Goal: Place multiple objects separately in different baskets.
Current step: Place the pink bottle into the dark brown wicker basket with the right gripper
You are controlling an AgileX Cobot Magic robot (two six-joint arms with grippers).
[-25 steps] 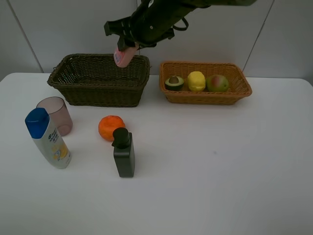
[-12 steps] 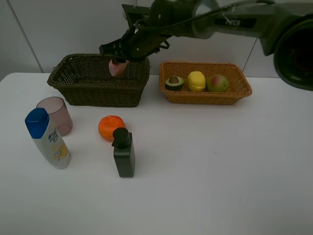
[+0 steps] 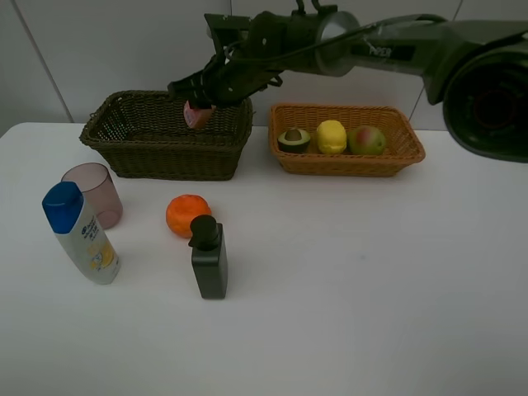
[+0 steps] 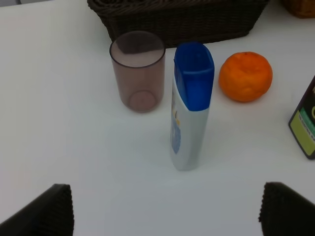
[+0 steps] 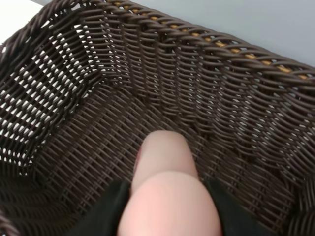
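Right claw (image 3: 201, 101) clenched on the pink bottle (image 3: 198, 116).
The bottle hangs at rim height over the right end of the dark wicker basket (image 3: 124, 142), far left on the table.

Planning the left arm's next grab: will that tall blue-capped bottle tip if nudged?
Probably: the blue-capped bottle stands upright, tall and narrow, so a sideways nudge likely topples it. Its smooth plastic looks rigid, perhaps slippery. The mauve cup close beside it could get knocked.
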